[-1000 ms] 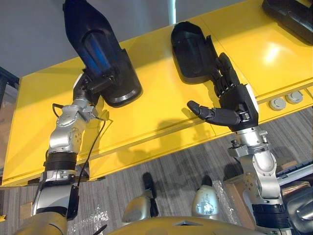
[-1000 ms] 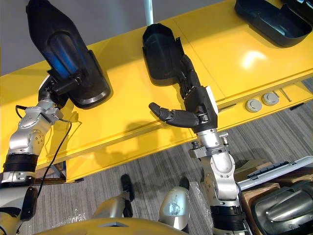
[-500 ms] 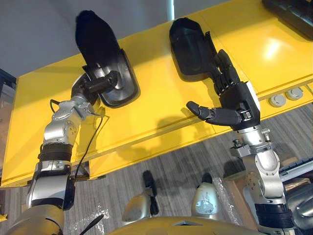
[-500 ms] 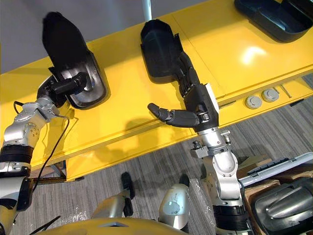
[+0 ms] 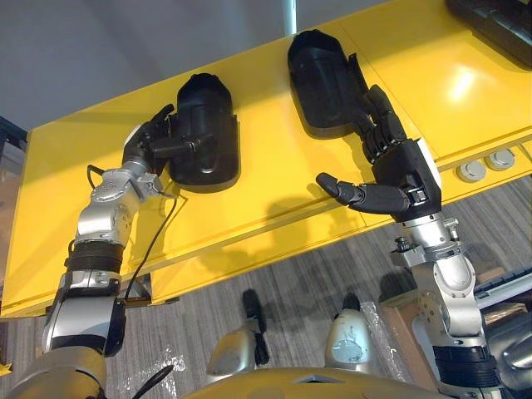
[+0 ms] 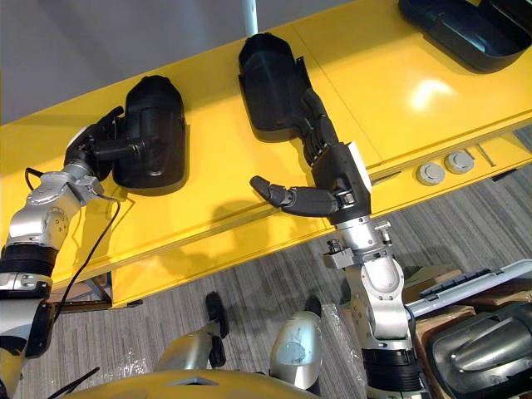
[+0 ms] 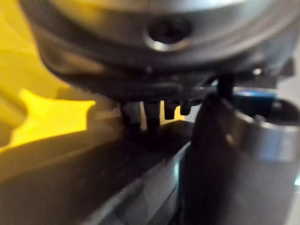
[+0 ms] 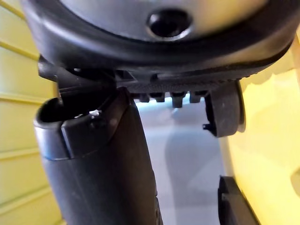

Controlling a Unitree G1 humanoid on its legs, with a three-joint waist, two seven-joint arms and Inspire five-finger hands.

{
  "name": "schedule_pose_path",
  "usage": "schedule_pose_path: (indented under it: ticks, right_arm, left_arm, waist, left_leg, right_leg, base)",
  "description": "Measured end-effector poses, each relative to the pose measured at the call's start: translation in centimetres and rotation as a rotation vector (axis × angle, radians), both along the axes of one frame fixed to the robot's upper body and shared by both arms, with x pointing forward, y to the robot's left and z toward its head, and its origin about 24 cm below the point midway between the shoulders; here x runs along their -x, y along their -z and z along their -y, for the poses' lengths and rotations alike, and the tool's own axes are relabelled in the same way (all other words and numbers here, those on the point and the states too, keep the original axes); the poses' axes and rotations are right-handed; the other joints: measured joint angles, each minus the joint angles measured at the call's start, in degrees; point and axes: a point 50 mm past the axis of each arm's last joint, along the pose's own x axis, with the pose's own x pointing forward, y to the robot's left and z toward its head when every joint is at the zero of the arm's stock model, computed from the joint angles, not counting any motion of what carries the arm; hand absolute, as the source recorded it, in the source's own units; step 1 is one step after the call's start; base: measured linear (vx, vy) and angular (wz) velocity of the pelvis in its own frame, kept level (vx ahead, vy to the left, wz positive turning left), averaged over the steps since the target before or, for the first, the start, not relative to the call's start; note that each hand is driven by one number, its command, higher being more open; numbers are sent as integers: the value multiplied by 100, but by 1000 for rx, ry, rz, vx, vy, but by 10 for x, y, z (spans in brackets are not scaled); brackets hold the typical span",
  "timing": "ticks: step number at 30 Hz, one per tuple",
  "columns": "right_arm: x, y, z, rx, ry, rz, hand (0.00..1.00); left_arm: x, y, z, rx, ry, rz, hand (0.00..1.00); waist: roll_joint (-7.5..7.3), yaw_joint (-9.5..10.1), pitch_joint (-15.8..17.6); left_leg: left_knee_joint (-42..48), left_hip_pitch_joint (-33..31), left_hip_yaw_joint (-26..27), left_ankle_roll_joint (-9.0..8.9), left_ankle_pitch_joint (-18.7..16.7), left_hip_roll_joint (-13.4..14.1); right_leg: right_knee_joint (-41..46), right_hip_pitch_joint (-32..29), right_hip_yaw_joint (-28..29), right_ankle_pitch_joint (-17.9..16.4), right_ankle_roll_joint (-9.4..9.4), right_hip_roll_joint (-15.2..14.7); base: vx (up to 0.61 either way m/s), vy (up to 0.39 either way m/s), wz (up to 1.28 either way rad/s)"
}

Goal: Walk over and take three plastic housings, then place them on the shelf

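Left hand point(image 5: 150, 143): raised to the yellow shelf point(image 5: 274, 187); the left housing point(image 5: 208, 125), lying dome-up, is being let go, thumb across it.
Right hand point(image 5: 403, 170): fingers held straight against the middle housing point(image 5: 320, 79), thumb spread apart.
Right eye view: the right housing point(image 6: 453, 33) is seen more fully, and a grey moulded part point(image 6: 482, 353) low down.
Count: three housings on the shelf.

Part of far housing point(image 6: 453, 33) off-frame.
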Motion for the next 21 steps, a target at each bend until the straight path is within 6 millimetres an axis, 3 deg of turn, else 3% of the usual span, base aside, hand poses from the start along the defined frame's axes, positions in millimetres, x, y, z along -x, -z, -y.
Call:
schedule_pose_path:
  ticks: [6, 10, 16, 21]
  right_arm:
    - [0, 1, -1, -5, -3, -3, 100]
    - [1, 4, -6, -35, -9, -9, 100]
    - [2, 4, -20, -63, -52, 21, 100]
    - [1, 4, -30, -76, -38, 30, 100]
  left_arm:
    - [1, 1, 2, 16, -30, 31, 100]
    - [7, 6, 14, 75, -70, 93, 100]
    - [34, 19, 42, 110, -57, 152, 100]
    - [71, 32, 57, 79, -23, 158, 100]
  waist:
    - [-41, -3, 26]
    - [-60, -19, 35]
    - [-99, 65, 11]
    - [-221, 250, -174]
  left_leg:
    - [1, 6, -10, 53, 40, -30]
    - [1, 52, -56, 61, 48, -27]
    - [7, 88, -312, 66, 58, -44]
    - [0, 123, -499, 51, 46, -59]
  right_leg:
    - [-25, 18, -8, 13, 24, 2]
    - [-131, 160, -122, 35, 54, 11]
    - [-354, 532, -436, 96, 78, 12]
    - [-555, 818, -704, 106, 89, 25]
  base:
    - [0, 0, 0]
    - [5, -4, 7]
    - [37, -9, 23]
    - [27, -12, 20]
